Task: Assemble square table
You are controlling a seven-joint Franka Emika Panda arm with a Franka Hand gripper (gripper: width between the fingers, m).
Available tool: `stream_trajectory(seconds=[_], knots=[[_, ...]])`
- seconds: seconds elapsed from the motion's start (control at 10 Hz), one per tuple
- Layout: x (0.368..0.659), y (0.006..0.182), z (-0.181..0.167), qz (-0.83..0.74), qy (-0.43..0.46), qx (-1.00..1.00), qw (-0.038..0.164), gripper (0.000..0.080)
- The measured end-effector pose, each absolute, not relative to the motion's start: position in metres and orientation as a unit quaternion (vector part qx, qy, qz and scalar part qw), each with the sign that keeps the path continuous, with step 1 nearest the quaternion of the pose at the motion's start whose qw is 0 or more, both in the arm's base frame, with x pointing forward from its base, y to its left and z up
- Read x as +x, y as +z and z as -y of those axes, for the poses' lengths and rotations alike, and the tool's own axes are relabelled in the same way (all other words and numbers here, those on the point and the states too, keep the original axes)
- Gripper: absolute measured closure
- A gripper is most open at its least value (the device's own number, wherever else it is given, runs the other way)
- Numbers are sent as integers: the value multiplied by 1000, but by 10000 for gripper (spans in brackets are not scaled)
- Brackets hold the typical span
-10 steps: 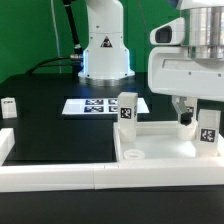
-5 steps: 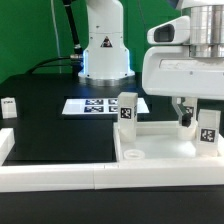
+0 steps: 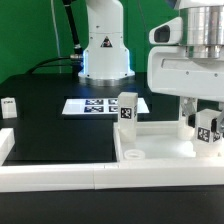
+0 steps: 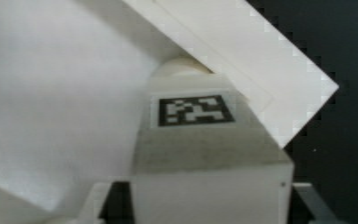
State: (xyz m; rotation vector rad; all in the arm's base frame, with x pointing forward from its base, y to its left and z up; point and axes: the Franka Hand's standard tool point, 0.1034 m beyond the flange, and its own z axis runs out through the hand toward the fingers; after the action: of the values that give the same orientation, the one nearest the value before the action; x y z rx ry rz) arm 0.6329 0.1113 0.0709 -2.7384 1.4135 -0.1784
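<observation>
A Franka Panda arm works at assembling a square table, its bulky white wrist housing filling the exterior view's 2 o'clock area and pointing straight down. The gripper (image 3: 206,128) stands astride an upright tagged leg (image 3: 207,133) at about 4 o'clock in that view, one dark finger (image 3: 188,118) visible just beside the leg on the exterior view's left. In the wrist view the same leg (image 4: 197,150) rises between the two finger edges, its black-and-white tag facing the camera; whether the fingers actually press on the leg cannot be told from either picture.

Nearest the exterior camera runs the long white border wall (image 3: 60,172), lying across the front from 7 to 5 o'clock. Just behind it sits the square table top (image 3: 160,148), white with a raised rim, a round corner socket (image 3: 131,155) showing at its near corner. The gripped leg stands at the top's corner toward the exterior view's right. A second leg (image 3: 127,108) stands upright at the top's far corner, near the picture's centre, its tag turned to the camera.

At 9 o'clock a small tagged white piece (image 3: 9,107) rests on the black table (image 3: 50,125), well apart from the top. Farther back lies the marker board (image 3: 92,105), flat on the table, and behind it, at 12 o'clock, rises the arm's white base (image 3: 104,45).
</observation>
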Motion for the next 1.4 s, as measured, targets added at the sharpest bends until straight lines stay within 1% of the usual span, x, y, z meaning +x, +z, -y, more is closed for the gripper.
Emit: stream_trajectory(seconds=[0.2,0.5,0.7,0.8,0.9,1.4], knots=[[631,71,-110,-543,-50,-838,28,509],[628,70,-106,-668,-27,-742,47,509],[627,70,-107,-747,2,-661,64,509],[626,70,-107,-775,11,-628,68,509],[626,70,-107,-805,18,-589,69,509],[624,70,-102,-858,24,-509,60,504]])
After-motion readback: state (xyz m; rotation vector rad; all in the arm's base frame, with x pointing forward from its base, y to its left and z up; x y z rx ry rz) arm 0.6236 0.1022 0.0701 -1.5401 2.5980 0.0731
